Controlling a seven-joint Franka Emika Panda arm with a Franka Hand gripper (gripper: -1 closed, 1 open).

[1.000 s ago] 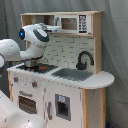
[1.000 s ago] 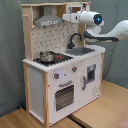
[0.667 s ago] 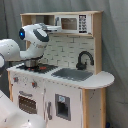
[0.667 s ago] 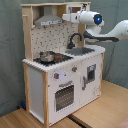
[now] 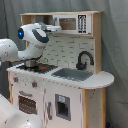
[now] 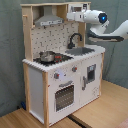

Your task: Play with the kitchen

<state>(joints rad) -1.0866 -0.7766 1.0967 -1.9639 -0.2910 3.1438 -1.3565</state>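
Up high, gripper point(image 6: 71, 16) at the kitchen point(image 6: 60, 75) microwave cabinet point(image 5: 70, 23); finger state impossible to tell.

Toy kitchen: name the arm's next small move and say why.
Probably ease the hand a little back from the microwave cabinet, to open its door further. In both exterior views the hand sits up at the kitchen's top shelf level beside that cabinet, far above the pot and the sink.

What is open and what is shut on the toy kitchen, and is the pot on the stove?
kitchen: upright on the wooden floor.
oven door: shut.
cabinet door under the sink: shut.
microwave door: slightly open.
pot: upright on the stove.
sink: nothing seen in it.
faucet: upright, spout bent over the sink.
robot arm: raised at the microwave shelf.
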